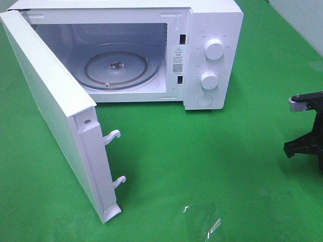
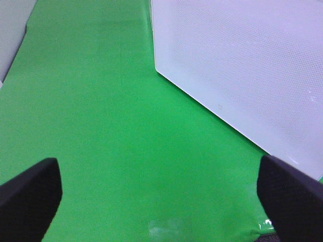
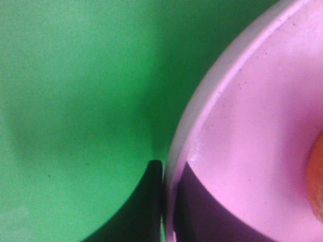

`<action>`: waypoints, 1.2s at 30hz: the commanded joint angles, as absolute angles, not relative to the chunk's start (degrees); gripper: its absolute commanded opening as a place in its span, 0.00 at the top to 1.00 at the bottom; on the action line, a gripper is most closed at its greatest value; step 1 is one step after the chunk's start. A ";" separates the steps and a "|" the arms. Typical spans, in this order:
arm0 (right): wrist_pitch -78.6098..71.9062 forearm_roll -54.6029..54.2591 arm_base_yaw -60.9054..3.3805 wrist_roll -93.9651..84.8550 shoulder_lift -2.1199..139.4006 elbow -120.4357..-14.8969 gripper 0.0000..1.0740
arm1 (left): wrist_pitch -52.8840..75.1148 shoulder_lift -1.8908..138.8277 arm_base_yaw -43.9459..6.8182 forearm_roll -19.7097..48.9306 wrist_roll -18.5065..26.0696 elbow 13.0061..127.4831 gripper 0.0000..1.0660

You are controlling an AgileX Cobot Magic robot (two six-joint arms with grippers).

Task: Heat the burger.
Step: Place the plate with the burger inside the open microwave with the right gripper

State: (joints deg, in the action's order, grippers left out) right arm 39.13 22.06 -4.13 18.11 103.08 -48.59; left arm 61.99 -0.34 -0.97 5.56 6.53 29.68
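My right gripper point(image 3: 168, 174) is pinched shut on the rim of the pink plate point(image 3: 252, 126), with one finger point(image 3: 149, 206) outside the rim and the other inside. The burger point(image 3: 317, 176) shows only as an orange-brown sliver on that plate. From overhead I see the right arm point(image 1: 305, 133) to the right of the microwave point(image 1: 212, 55), the plate itself out of frame. My left gripper point(image 2: 161, 201) is spread wide, holding nothing, over the green cloth point(image 2: 111, 126) beside the microwave's open door point(image 2: 242, 65).
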 commanded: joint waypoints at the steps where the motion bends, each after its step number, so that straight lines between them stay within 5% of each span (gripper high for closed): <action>1: 40.79 25.50 -6.02 19.54 101.36 -48.41 1.00 | 61.36 -1.32 -0.97 5.84 6.36 29.56 0.08; 36: 46.12 38.45 -23.03 32.31 85.37 -32.89 1.00 | 61.36 -1.32 -0.97 5.84 6.36 29.56 0.08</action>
State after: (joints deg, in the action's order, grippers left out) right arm 44.12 35.35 -23.84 32.31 85.49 -32.49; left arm 61.99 -0.34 -0.97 5.56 6.53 29.68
